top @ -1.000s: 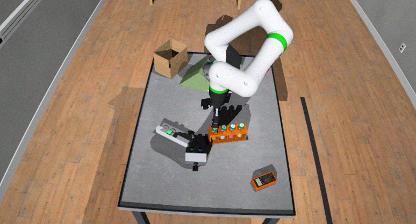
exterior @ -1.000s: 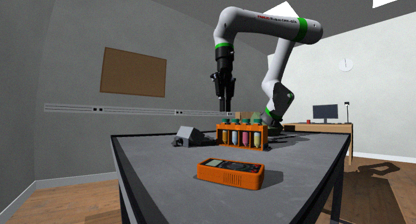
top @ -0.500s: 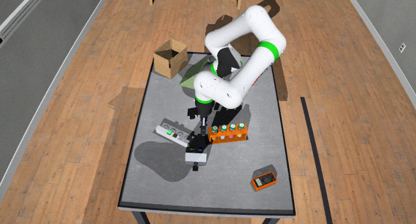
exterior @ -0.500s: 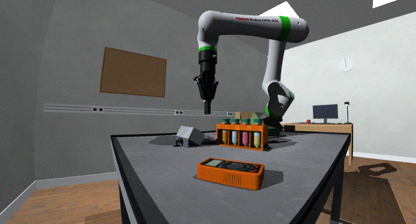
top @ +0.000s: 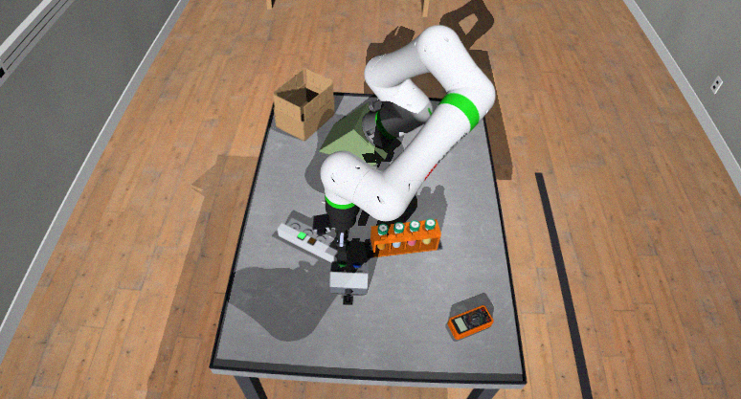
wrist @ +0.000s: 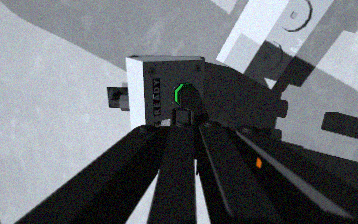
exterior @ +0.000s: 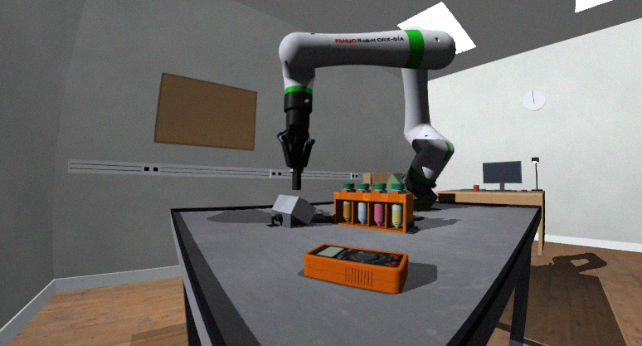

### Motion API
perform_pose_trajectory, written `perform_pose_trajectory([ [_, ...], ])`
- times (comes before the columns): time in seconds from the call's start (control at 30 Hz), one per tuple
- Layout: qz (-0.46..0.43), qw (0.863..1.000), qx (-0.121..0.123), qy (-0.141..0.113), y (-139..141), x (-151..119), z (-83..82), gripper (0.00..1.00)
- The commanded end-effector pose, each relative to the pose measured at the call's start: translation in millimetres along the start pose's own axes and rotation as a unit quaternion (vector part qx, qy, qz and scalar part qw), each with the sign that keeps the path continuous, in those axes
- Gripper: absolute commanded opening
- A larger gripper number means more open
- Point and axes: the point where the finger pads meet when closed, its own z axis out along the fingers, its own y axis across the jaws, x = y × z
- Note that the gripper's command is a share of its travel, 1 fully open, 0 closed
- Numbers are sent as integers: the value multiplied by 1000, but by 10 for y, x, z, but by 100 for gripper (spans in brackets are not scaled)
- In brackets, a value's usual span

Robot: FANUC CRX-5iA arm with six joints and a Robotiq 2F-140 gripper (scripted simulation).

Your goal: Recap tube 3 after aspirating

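Observation:
The orange rack [top: 406, 236] holds four tubes, each with a green cap on; it also shows in the exterior view [exterior: 372, 208]. The white cap tray [top: 305, 238] shows a green lamp [top: 301, 235], and its nests look empty. My gripper [exterior: 295, 184] is shut and empty, pointing straight down a little above the grey key housing [exterior: 293, 210]. In the wrist view the shut fingertips [wrist: 182, 117] sit just in front of the green READY key on the housing [wrist: 152, 90]. The blue key is hidden by my fingers.
An orange multimeter [top: 469, 321] lies near the table's front right. A cardboard box [top: 303, 103] and a green wedge [top: 349, 134] stand at the back by the arm's base. The rack stands close to the right of the housing.

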Motion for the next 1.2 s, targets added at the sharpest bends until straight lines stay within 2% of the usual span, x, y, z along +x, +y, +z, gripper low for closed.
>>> perform_pose_trajectory([
  [0.0, 0, 1000, 0, 0, -3, 3, -10, 10],
  [0.07, 0, 1000, 0, 0, -4, 4, -10, 10],
  [0.27, 0, 1000, 0, 0, -4, 4, 170, 10],
  [1.17, 0, 1000, 0, 0, -4, 4, 216, 10],
])
